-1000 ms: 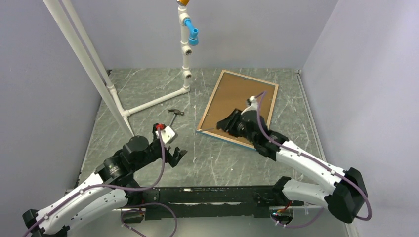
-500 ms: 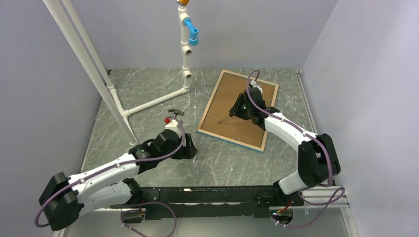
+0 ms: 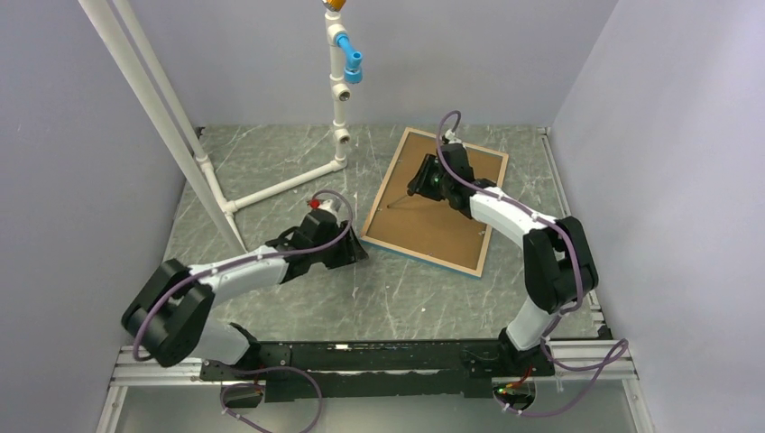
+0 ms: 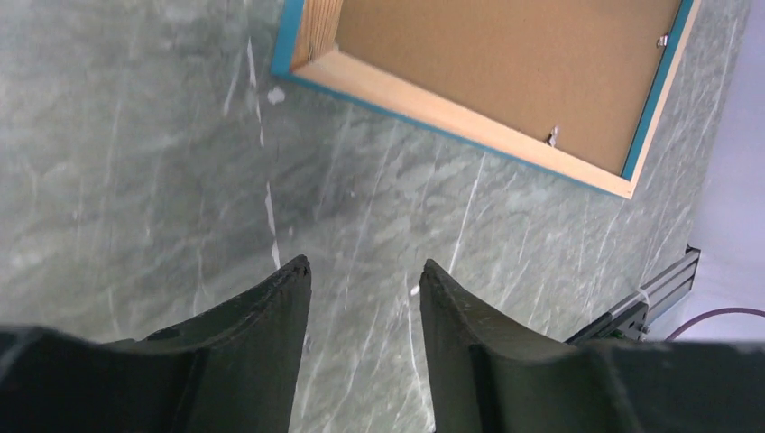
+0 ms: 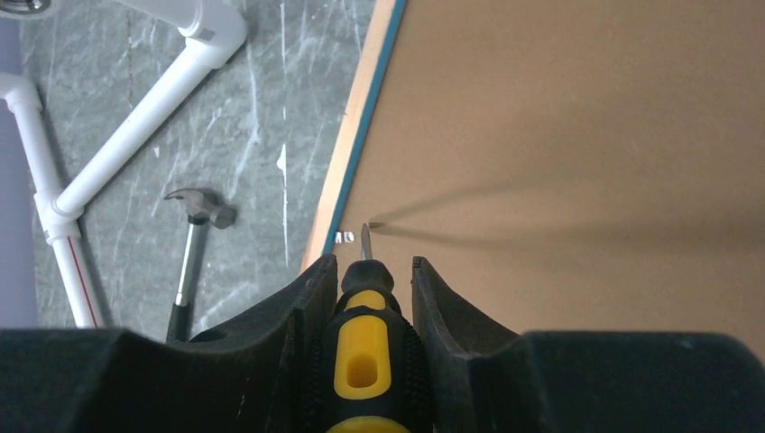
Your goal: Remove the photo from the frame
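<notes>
The right arm has been swung from the near edge of the frame to its far left side, and the left arm has been stretched out towards the frame's near-left corner. The right jaws are clamped on a yellow-and-black screwdriver. Its tip is now held just beside a small metal tab on the left rim, so prying of the tabs is judged about to begin. The left jaws have been narrowed but are seen parted and empty above the surface. The frame lies face down, brown backing board uppermost. The photo is not seen and is presumably still beneath that board. Counted: one frame, one screwdriver, one hammer, one white pipe stand, and three tabs in all, though these are tiny and others may be missed.
</notes>
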